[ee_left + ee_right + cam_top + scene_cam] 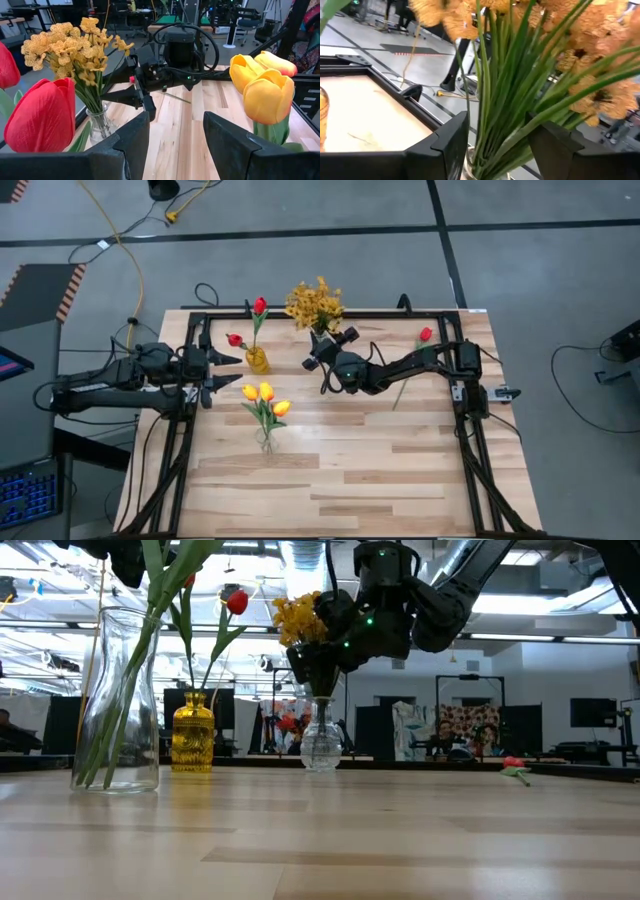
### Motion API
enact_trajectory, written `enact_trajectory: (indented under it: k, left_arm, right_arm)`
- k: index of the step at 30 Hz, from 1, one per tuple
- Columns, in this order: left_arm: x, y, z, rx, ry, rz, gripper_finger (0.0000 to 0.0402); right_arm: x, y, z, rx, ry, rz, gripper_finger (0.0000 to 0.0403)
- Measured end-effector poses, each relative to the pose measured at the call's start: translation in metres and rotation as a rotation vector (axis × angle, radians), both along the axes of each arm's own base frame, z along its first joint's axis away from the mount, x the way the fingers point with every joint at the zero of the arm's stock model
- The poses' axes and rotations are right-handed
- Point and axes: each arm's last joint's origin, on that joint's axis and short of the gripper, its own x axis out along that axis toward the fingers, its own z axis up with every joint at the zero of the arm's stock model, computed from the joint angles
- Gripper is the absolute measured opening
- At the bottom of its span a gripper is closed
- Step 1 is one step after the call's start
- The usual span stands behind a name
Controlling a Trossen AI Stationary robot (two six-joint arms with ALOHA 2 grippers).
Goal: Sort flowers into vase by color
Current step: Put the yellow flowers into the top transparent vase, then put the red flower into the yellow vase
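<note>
Mustard-yellow blossoms (315, 303) stand in a small clear vase (321, 745) at the table's far middle. My right gripper (497, 150) is open, level with their green stems (495, 115), one finger on either side. Red tulips (259, 306) stand in an amber vase (257, 360). Yellow-orange tulips (265, 392) stand in a tall clear vase (115, 700). One red tulip (425, 334) lies flat on the table at the far right. My left gripper (228, 370) waits open at the left, beside the amber vase, with nothing between its fingers.
Black frame rails (470, 430) run along the table's left, right and far sides. The near third of the wooden table (340, 490) is bare. The three vases stand close together around the table's far middle and left.
</note>
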Motion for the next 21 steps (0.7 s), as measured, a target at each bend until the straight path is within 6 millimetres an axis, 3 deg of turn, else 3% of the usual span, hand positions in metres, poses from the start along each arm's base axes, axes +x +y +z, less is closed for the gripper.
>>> enact_trajectory:
  k: [8,21]
  left_arm:
    - [0.000,0.000,0.000,-0.001,0.000,0.000,0.0176]
    - [0.000,0.000,0.000,-0.003,0.000,0.000,0.0176]
  right_arm:
    - [-0.002,0.011,0.000,0.006,-0.002,-0.134,0.0224]
    - [-0.002,0.043,0.000,-0.009,0.041,-0.164,0.0224]
